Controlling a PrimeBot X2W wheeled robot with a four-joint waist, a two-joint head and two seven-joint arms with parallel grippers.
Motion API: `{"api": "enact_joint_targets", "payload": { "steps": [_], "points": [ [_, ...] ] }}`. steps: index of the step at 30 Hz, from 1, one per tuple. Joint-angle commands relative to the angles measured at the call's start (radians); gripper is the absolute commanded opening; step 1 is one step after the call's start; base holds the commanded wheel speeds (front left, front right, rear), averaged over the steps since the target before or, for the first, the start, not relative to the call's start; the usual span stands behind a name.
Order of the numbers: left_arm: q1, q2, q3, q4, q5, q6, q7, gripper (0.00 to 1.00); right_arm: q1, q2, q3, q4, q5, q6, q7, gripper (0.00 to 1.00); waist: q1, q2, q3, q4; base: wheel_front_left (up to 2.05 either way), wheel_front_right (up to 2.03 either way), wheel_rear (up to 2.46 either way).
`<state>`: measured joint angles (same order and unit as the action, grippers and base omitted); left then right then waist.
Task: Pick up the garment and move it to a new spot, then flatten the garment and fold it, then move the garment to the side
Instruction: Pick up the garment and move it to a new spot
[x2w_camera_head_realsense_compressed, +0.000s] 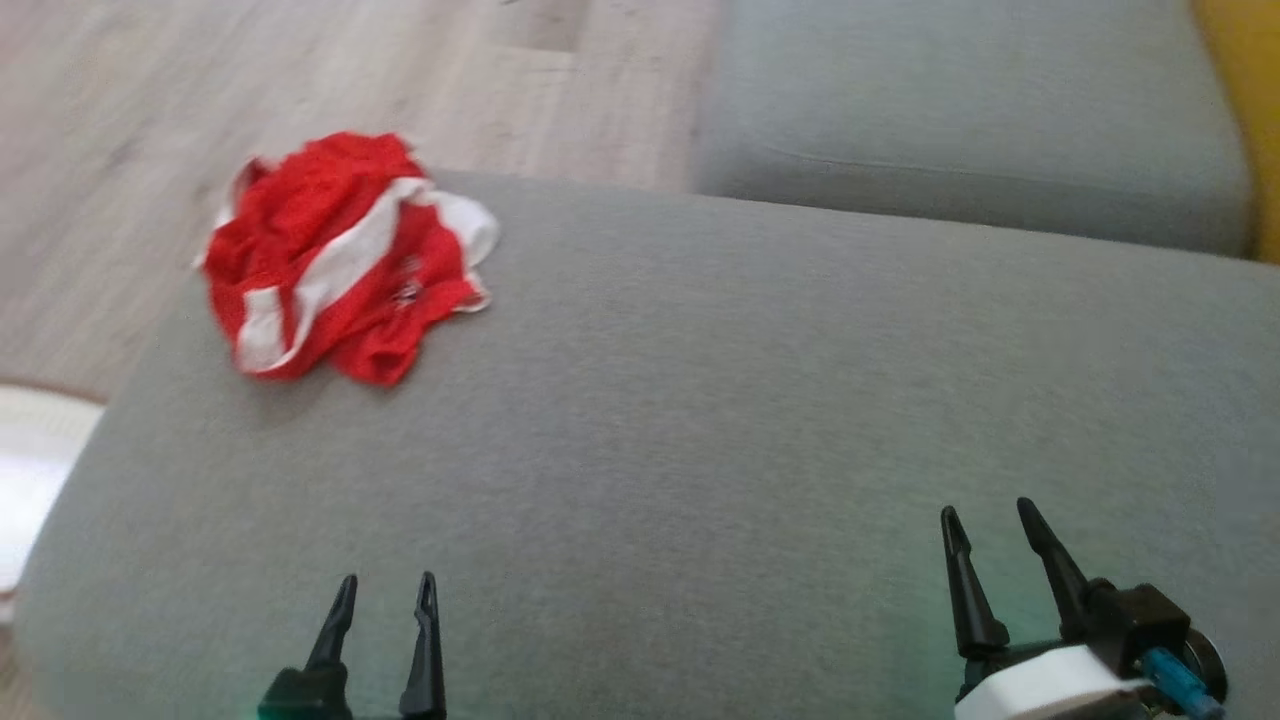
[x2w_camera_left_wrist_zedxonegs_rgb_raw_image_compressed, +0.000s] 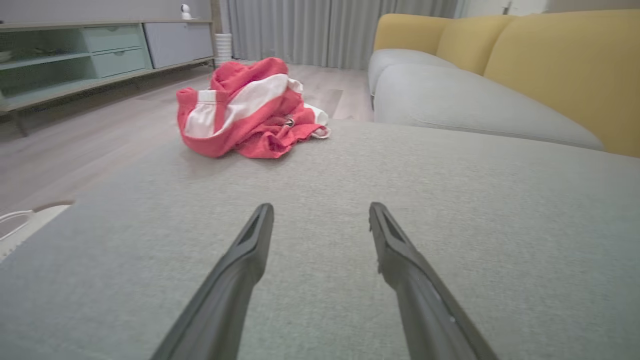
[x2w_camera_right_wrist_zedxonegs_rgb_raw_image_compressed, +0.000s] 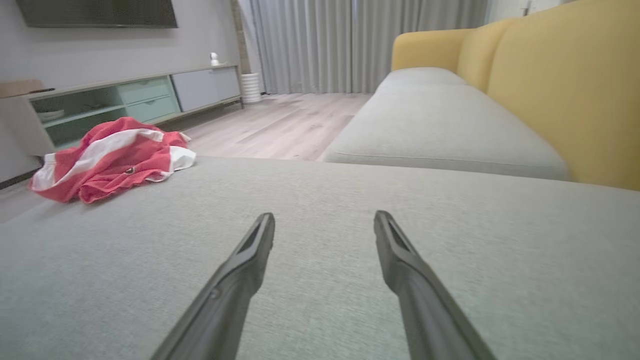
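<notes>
A crumpled red garment (x2w_camera_head_realsense_compressed: 340, 255) with white stripes lies in a heap at the far left corner of the grey seat cushion (x2w_camera_head_realsense_compressed: 700, 400). The same garment (x2w_camera_left_wrist_zedxonegs_rgb_raw_image_compressed: 247, 110) sits ahead and left of the fingers in the left wrist view, and the garment (x2w_camera_right_wrist_zedxonegs_rgb_raw_image_compressed: 110, 157) lies far to the left in the right wrist view. My left gripper (x2w_camera_head_realsense_compressed: 385, 590) hovers open over the near edge of the cushion, well short of the cloth. My right gripper (x2w_camera_head_realsense_compressed: 990, 520) is open too, at the near right, with nothing between its fingers.
A second grey seat cushion (x2w_camera_head_realsense_compressed: 960, 120) adjoins at the back right, with yellow backrests (x2w_camera_left_wrist_zedxonegs_rgb_raw_image_compressed: 560, 65) behind it. Wooden floor (x2w_camera_head_realsense_compressed: 200, 90) lies beyond the garment. A low green media cabinet (x2w_camera_right_wrist_zedxonegs_rgb_raw_image_compressed: 120, 100) and grey curtains (x2w_camera_right_wrist_zedxonegs_rgb_raw_image_compressed: 360, 45) stand across the room. A white object (x2w_camera_head_realsense_compressed: 30, 450) sits at the left edge.
</notes>
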<state>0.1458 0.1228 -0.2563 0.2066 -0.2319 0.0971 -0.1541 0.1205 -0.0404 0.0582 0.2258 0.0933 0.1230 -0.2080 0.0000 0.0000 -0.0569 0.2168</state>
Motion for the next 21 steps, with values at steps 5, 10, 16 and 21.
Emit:
{"api": "enact_joint_targets", "payload": {
  "steps": [5,10,16,21],
  "points": [
    [-0.059,0.023,0.040,-0.048,0.000,0.010,0.000,1.00,-0.039,-0.010,0.033,-0.018,0.013,0.008,-0.019,1.00,0.0000,0.0000,0.011,0.180,0.00,0.00,0.00],
    [-0.060,0.032,0.049,-0.057,-0.006,0.017,-0.002,1.00,-0.050,-0.010,0.045,-0.006,0.015,0.008,-0.024,1.00,0.0000,0.0000,0.012,0.265,0.00,0.00,0.00],
    [-0.042,0.032,0.075,-0.082,-0.021,0.044,-0.020,1.00,-0.085,-0.010,0.083,0.005,0.003,0.008,-0.016,1.00,0.0000,0.0000,0.032,0.287,0.00,0.00,0.00],
    [-0.032,0.029,0.081,-0.090,-0.028,0.055,-0.030,1.00,-0.104,-0.010,0.102,0.014,-0.002,0.008,-0.012,1.00,0.0000,0.0000,0.038,0.292,0.00,0.00,0.00]
  ]
}}
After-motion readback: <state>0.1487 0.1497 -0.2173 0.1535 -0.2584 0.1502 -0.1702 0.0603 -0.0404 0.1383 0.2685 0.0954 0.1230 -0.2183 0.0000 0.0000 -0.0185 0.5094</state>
